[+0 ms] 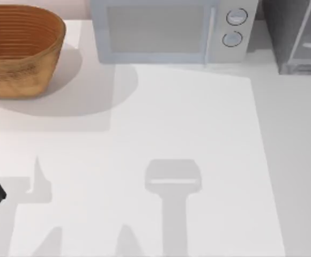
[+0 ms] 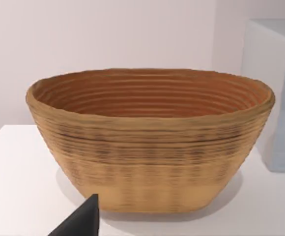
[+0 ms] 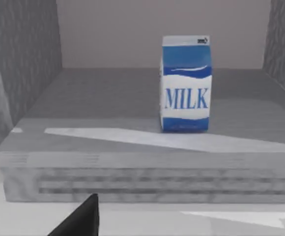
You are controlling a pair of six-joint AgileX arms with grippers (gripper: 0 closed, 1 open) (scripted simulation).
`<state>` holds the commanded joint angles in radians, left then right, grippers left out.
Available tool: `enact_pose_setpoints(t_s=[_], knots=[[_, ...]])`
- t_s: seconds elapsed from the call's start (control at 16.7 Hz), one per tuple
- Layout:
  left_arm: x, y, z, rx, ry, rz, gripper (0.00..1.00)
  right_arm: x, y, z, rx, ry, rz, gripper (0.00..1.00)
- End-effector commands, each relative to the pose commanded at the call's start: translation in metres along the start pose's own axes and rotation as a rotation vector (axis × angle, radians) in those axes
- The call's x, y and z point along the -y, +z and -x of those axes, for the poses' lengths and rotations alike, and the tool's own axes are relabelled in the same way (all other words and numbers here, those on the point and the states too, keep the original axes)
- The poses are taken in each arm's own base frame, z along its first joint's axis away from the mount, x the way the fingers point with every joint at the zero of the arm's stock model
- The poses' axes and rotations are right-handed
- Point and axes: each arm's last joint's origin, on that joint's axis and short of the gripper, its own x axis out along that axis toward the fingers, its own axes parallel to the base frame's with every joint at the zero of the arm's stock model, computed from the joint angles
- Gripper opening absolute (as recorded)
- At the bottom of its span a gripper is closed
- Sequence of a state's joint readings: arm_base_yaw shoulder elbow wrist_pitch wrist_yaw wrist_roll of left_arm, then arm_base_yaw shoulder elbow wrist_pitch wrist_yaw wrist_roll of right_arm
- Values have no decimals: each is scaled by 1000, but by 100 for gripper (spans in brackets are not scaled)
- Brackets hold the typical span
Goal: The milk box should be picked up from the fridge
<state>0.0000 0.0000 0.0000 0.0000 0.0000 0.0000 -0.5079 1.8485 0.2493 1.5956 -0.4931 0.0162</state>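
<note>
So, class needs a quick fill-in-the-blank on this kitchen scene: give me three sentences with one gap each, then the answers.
1. The word printed in blue on the milk box is ____.
2. The milk box stands upright inside the ____, dark grey walls on either side.
3. At the table's back left sits a woven ____, beside the microwave with two round knobs.

Missing words: MILK; fridge; basket

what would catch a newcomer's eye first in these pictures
Probably the milk box, a blue and white carton marked MILK, standing upright and alone on the floor of the open dark grey fridge in the right wrist view. Next, the big woven basket at the table's far left corner, with the light grey microwave beside it along the back edge and the fridge at the far right.
</note>
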Motion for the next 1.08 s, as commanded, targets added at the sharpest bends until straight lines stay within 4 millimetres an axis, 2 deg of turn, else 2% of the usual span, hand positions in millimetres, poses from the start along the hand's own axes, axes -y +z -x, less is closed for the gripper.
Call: enact_pose_setpoints(t_s=[0.18, 0.36, 0.54, 0.66, 0.84, 1.08], knots=[[0, 0, 0, 0, 0, 0, 100, 9, -6, -39, 0, -1, 2, 100], [0, 0, 0, 0, 0, 0, 100, 17, -13, -92, 9, -5, 9, 100], [0, 0, 0, 0, 0, 0, 100, 18, -21, -145, 21, -10, 15, 100], [0, 0, 0, 0, 0, 0, 100, 14, -26, -173, 22, -13, 16, 100], [0, 0, 0, 0, 0, 0, 100, 7, -32, -195, 12, -15, 15, 100], [0, 0, 0, 0, 0, 0, 100, 6, -32, -197, 11, -16, 15, 100]])
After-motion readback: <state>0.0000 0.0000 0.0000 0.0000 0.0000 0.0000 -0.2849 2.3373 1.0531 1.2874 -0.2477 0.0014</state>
